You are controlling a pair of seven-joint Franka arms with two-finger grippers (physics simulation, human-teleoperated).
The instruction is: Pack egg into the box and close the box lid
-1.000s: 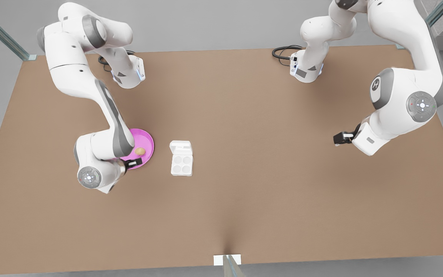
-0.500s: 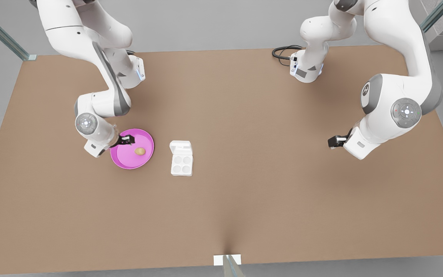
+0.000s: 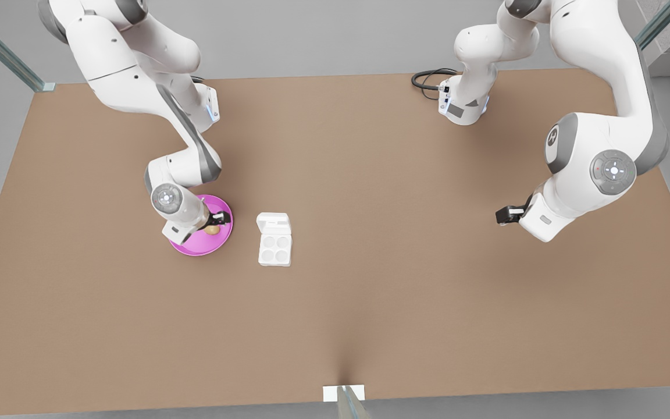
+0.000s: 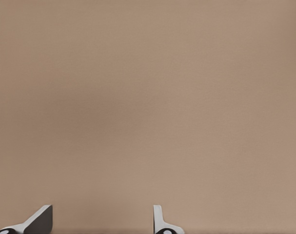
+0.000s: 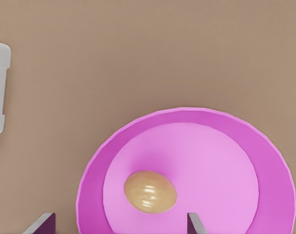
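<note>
your right gripper [image 3: 223, 219] hangs over the pink plate [image 3: 192, 247], fingers spread wide, with the egg [image 3: 211, 230] lying loose on the plate beneath it. the box [image 3: 274, 247] sits beside the plate, the box lid [image 3: 273, 222] open. your left gripper [image 3: 500, 216] waits well apart over the bare table [image 3: 370, 174], fingers parted.

- Front view: high up, looking steeply down over the whole table [image 3: 370, 302], both arms in shot.
- Right wrist view: close, facing down at the pink plate [image 5: 279, 180]; plate also in front view.
- Left wrist view: close, facing bare tabletop.
</note>
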